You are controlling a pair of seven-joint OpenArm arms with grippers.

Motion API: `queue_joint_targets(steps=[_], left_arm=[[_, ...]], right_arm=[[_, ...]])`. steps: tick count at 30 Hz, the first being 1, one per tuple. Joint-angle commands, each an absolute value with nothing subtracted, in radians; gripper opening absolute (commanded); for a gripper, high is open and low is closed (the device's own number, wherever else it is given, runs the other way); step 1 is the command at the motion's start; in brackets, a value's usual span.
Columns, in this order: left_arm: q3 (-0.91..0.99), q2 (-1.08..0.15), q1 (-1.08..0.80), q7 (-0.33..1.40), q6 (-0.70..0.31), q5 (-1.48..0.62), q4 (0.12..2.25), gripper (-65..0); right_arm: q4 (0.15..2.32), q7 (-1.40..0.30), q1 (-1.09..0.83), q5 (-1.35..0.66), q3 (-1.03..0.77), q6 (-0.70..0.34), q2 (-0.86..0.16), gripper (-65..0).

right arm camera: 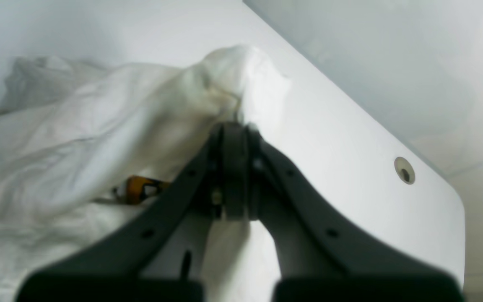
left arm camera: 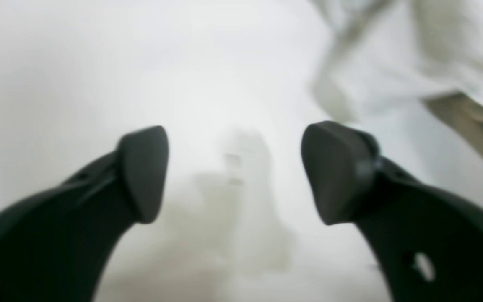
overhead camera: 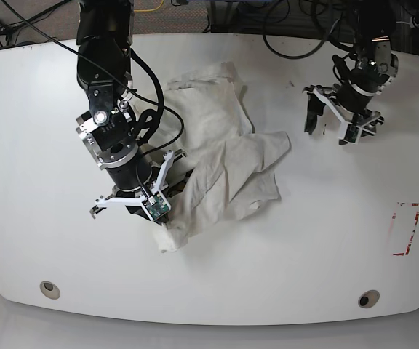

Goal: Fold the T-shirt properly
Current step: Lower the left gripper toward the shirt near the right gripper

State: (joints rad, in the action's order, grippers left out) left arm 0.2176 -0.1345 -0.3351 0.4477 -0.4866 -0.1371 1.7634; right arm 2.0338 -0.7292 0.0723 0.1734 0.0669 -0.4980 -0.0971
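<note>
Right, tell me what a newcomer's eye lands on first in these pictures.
The crumpled cream T-shirt sprawled mid-table, unfolded. Next, the right gripper, at the shirt's near edge, shut on a pinch of its cloth, with a small orange patch peeking out beside it. The left gripper hangs open over bare white table, apart from the shirt.

A white, round-cornered bench [overhead camera: 326,240] carries red tape marks [overhead camera: 406,229] near its right edge, with two round holes [overhead camera: 368,299] by its front corners.

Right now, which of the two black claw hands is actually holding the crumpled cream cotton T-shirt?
The right gripper, on the left of the base view, is pinched shut on the T-shirt. The left gripper stands open over bare white table, apart from the cloth.
</note>
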Motion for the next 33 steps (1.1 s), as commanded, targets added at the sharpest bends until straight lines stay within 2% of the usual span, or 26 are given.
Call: queue_joint_targets(steps=[1,4,14,16,18,28,33], left_arm=[[0.195,-0.140,-0.328,0.403,-0.498,-0.159,1.781,-21.8],[0.131,-0.143,-0.331,0.395,-0.492,-0.165,1.774,-22.5],[0.074,-0.127,-0.316,0.415,-0.485,-0.170,1.760,-19.1],[0.077,-0.114,-0.305,0.424,-0.508,-0.160,1.754,-14.8],[0.076,-0.108,-0.297,0.434,-0.514,-0.162,1.746,-13.3],[0.067,-0.088,-0.215,0.470,-0.538,-0.199,1.670,-8.9],[0.060,-0.079,-0.176,0.481,-0.545,-0.233,1.621,-8.8]], right_arm=[[2.064,-0.702,0.088,0.169,0.063,-0.492,-0.100,-65.0],[2.064,-0.699,0.076,0.168,0.062,-0.491,-0.100,-65.0],[2.054,-0.695,0.079,0.169,0.062,-0.490,-0.101,-65.0],[2.049,-0.693,0.086,0.170,0.065,-0.491,-0.100,-65.0],[2.047,-0.691,0.086,0.169,0.064,-0.491,-0.100,-65.0],[2.040,-0.689,0.080,0.168,0.065,-0.492,-0.099,-65.0],[2.040,-0.688,0.079,0.168,0.063,-0.492,-0.098,-65.0]])
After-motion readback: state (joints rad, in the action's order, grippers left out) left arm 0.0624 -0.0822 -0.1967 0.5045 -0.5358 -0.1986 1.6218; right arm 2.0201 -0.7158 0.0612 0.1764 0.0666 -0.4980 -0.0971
